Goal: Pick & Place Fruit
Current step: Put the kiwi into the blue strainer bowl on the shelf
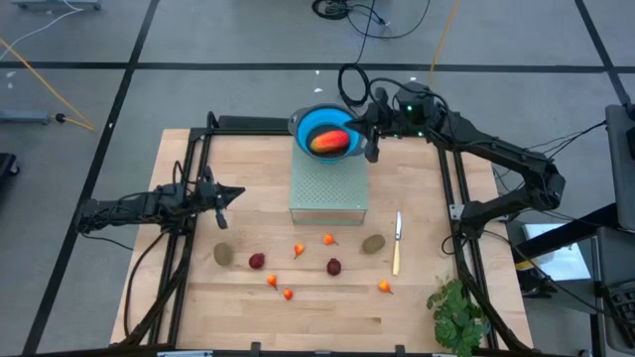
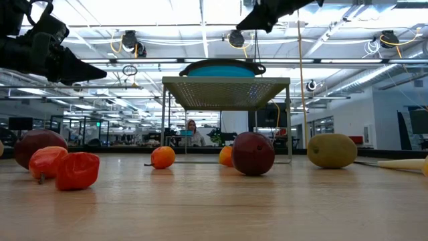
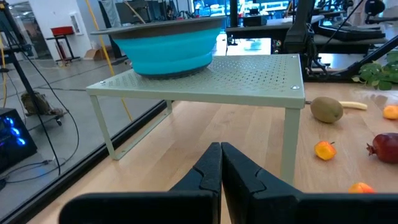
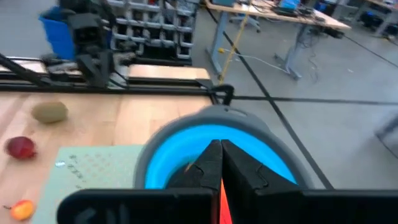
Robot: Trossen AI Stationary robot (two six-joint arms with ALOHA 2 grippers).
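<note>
In the bowl (image 1: 310, 123), mango (image 1: 329, 142) (tools closed)

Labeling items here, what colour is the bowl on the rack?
Bright blue inside, grey rim; the bowl shows best in the high view.

Bright, even overhead ceiling light; soft shadows, right wrist view slightly blurred

Right gripper (image 1: 369, 127) reaches far forward, arm extended, jaws closed together, empty. Left gripper (image 1: 234, 192) waits low, arm folded, jaws closed, pointing toward the right gripper's side.
</note>
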